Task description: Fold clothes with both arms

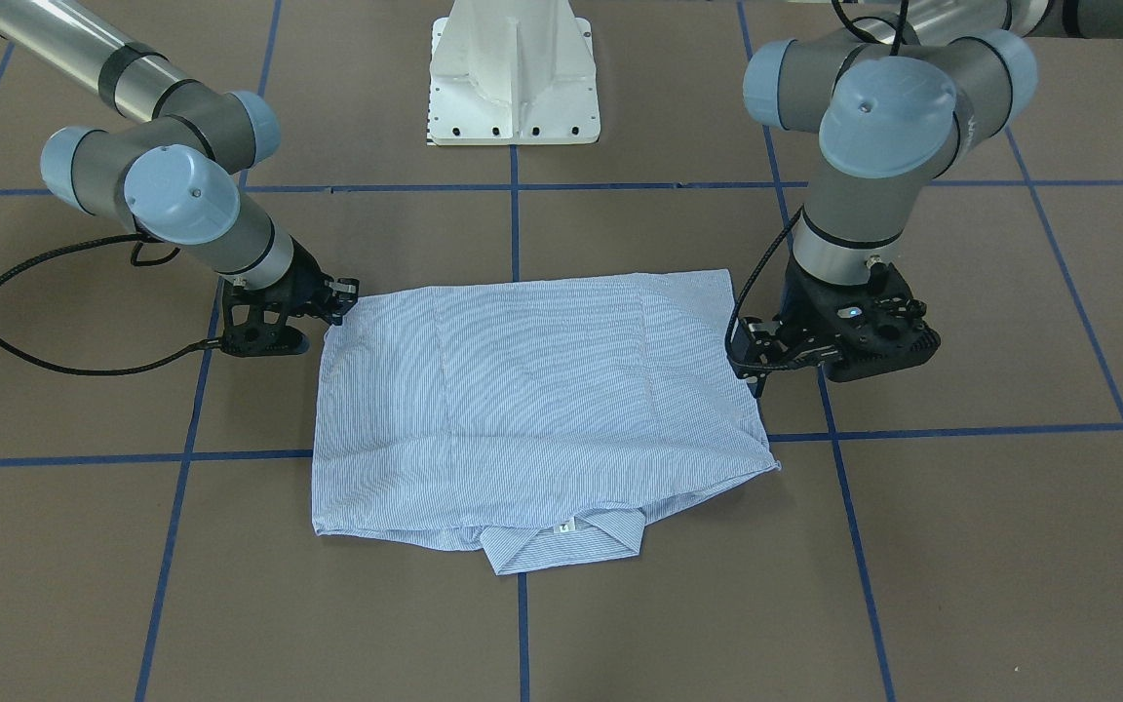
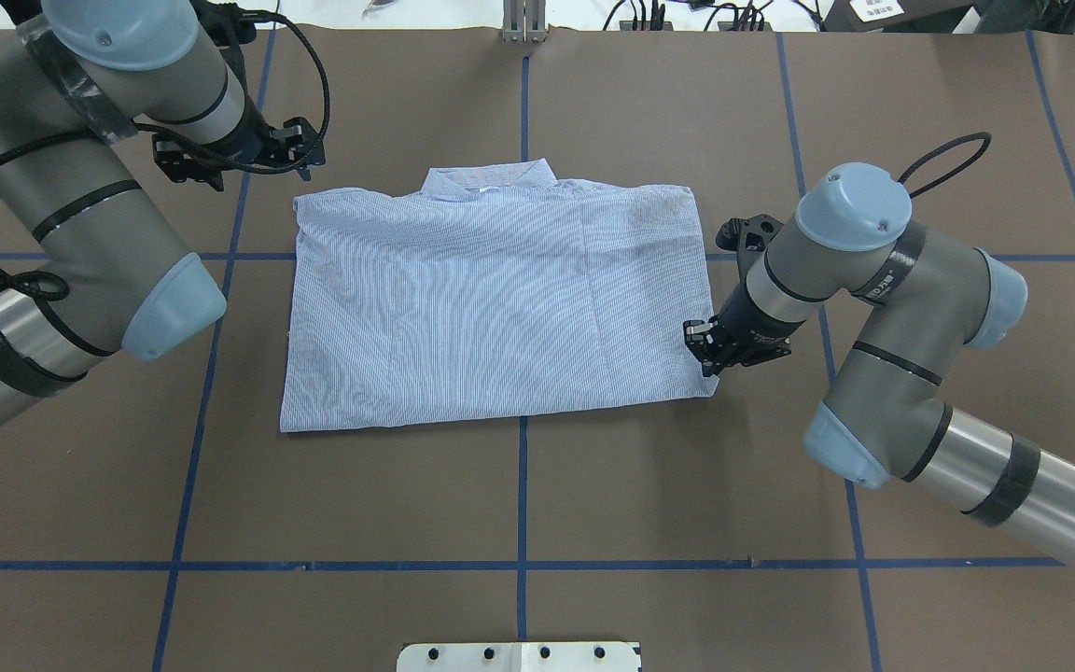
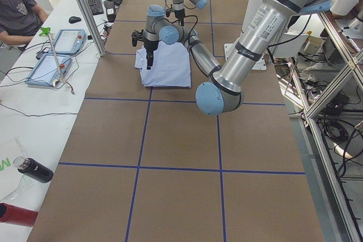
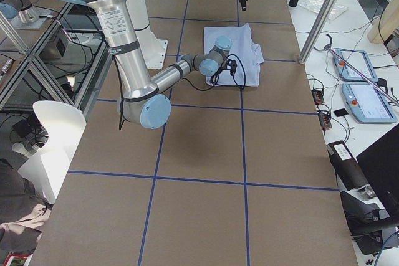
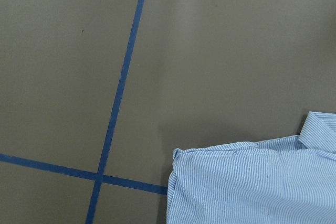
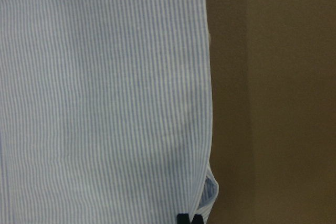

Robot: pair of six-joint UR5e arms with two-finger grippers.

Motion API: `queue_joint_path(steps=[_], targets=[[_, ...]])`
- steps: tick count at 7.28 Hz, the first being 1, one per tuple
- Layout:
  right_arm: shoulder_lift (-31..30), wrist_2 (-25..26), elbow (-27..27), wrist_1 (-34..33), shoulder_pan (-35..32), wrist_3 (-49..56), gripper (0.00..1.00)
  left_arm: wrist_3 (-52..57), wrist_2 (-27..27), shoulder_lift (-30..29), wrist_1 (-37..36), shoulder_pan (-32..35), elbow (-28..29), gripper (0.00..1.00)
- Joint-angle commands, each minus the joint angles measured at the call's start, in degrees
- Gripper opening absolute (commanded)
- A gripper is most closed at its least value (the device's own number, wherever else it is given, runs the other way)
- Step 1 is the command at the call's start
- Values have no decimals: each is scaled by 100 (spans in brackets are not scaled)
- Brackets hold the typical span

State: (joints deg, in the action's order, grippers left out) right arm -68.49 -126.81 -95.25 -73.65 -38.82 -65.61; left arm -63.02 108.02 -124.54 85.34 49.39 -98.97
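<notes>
The light blue-and-white striped shirt (image 1: 542, 390) lies folded into a flat rectangle mid-table, with its collar (image 1: 561, 541) on the side away from the robot. It also shows in the overhead view (image 2: 500, 308) and in both wrist views (image 5: 252, 187) (image 6: 105, 98). My right gripper (image 2: 698, 347) (image 1: 347, 292) is low at the shirt's near right edge. Its fingertips (image 6: 182, 217) are closed together on that edge. My left gripper (image 2: 306, 147) (image 1: 752, 363) hangs above the table just outside the shirt's far left corner. It looks open and empty, and its fingers are out of its wrist view.
The white pedestal base (image 1: 513, 78) stands at the robot's side of the brown table, which is marked with blue tape lines (image 2: 523, 495). A side table with tablets (image 3: 54, 60) and a seated person (image 3: 17, 9) is beyond the table's far edge.
</notes>
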Motion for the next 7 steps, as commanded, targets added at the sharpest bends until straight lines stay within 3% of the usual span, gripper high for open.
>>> queue_joint_path(steps=[1,2,4,7], targets=[[-696,-80,-840,-9,32,-5,0,0,0,-17,-297,0,-252,100],[-1309,-81,-1411,0,146,-5,0,-9,-9,-35,-438,-9,-367,100],[-2077,-281,-2038,0,453,-14,0,-18,-9,-26,-492,-9,-534,100],[-3351,-1107,-2901,17,849,-22,0,-18,-18,-35,-606,-52,-693,100]])
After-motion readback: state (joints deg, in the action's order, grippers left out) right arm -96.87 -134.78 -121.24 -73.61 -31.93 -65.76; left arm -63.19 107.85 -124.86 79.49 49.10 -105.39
